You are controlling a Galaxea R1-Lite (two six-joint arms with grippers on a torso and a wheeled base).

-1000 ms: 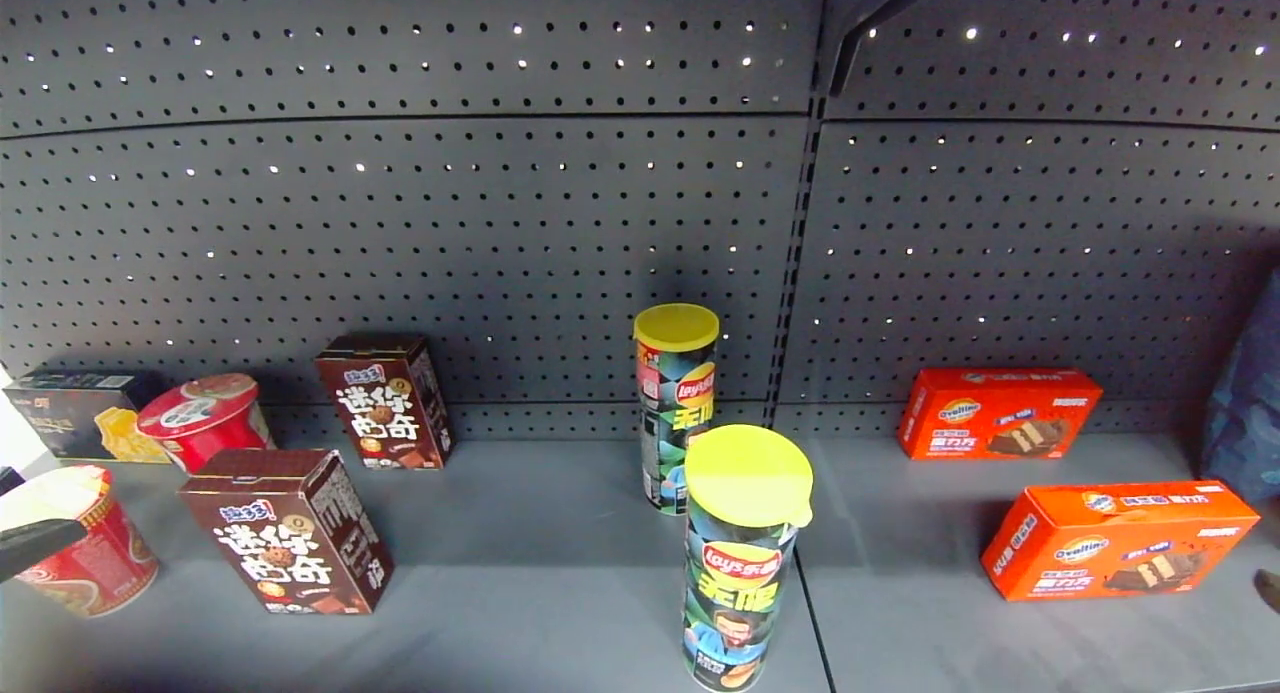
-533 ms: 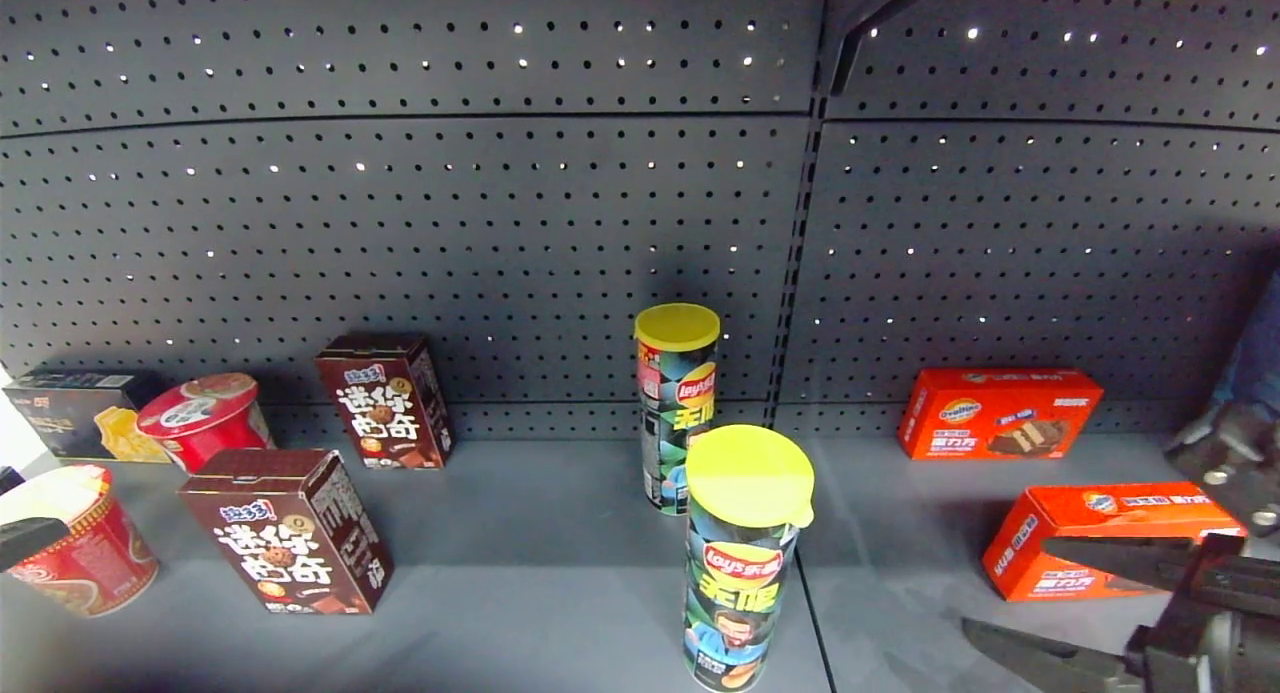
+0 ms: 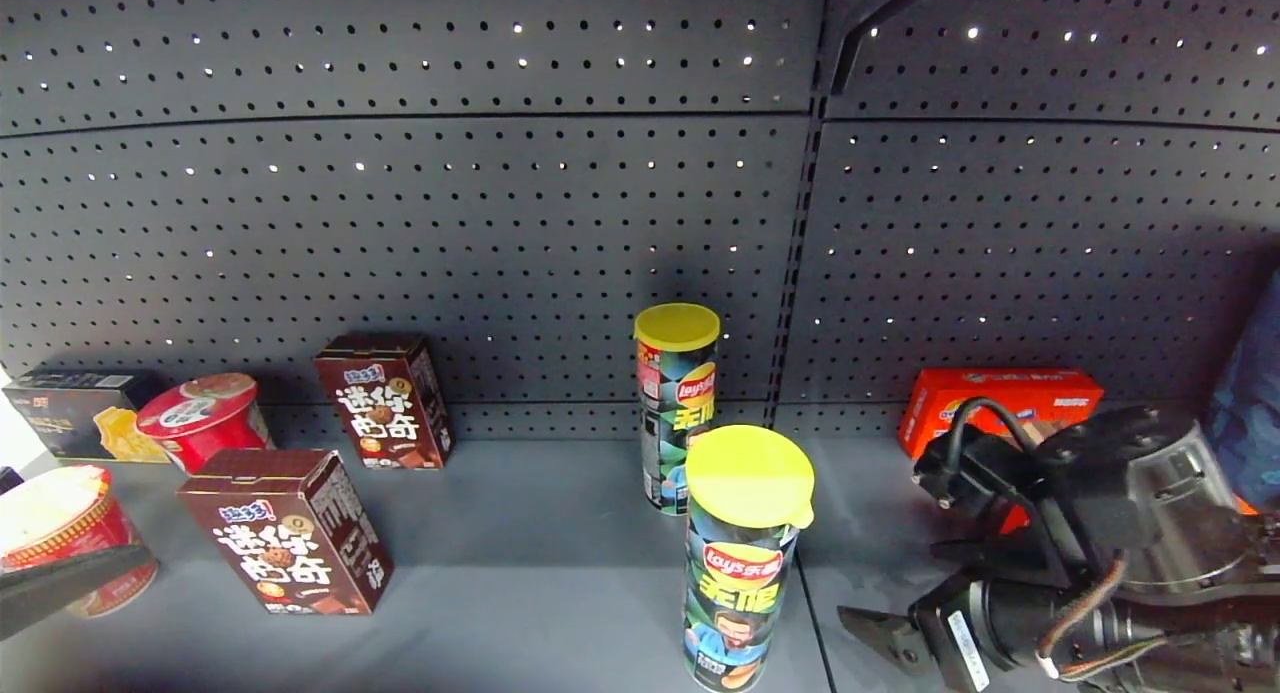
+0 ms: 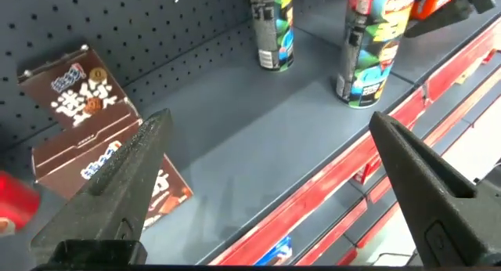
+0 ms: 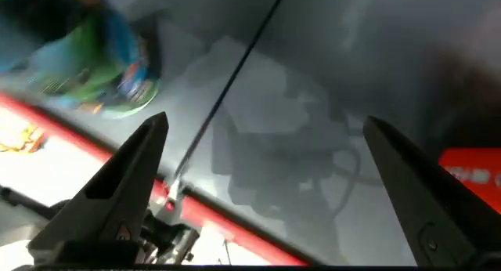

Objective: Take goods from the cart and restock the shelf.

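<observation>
My right gripper is open and holds nothing; it hovers over the bare shelf board, just right of the front chips can. In the head view its arm covers most of the front orange box. The back orange box lies behind it. A second chips can stands behind the front one. My left gripper is open and empty, low at the shelf's front left, near the front brown cookie box. One of its fingers crosses the front red noodle cup.
A second brown cookie box, another red cup and a black box stand at the back left. A perforated dark panel backs the shelf. The red shelf edge runs along the front. Something blue sits at the far right.
My right arm has come in from the right and moved left, now covering the front orange box. My left gripper's finger has dropped slightly lower in front of the noodle cup.
</observation>
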